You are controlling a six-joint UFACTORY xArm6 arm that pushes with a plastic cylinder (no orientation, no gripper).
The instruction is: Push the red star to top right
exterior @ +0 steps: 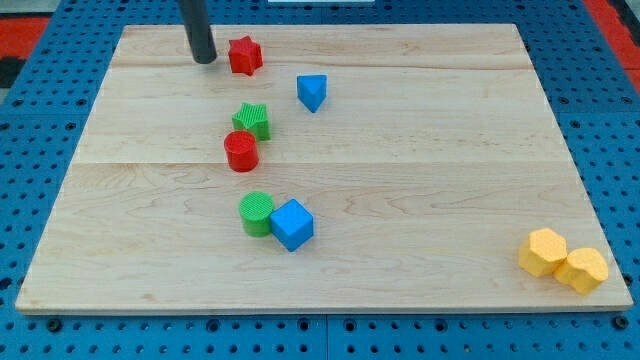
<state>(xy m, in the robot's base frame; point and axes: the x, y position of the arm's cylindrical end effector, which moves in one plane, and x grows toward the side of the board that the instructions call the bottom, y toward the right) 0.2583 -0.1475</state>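
The red star (244, 55) lies near the view's top, left of the middle of the wooden board (400, 180). My tip (204, 58) stands on the board just to the left of the red star, with a small gap between them. The rod rises from the tip out of the view's top edge.
A blue triangular block (312, 92) lies right of the star. A green star (252, 120) touches a red cylinder (241, 152) below it. A green cylinder (257, 213) touches a blue cube (292, 224). A yellow hexagonal block and a yellow heart-shaped block sit at the bottom right.
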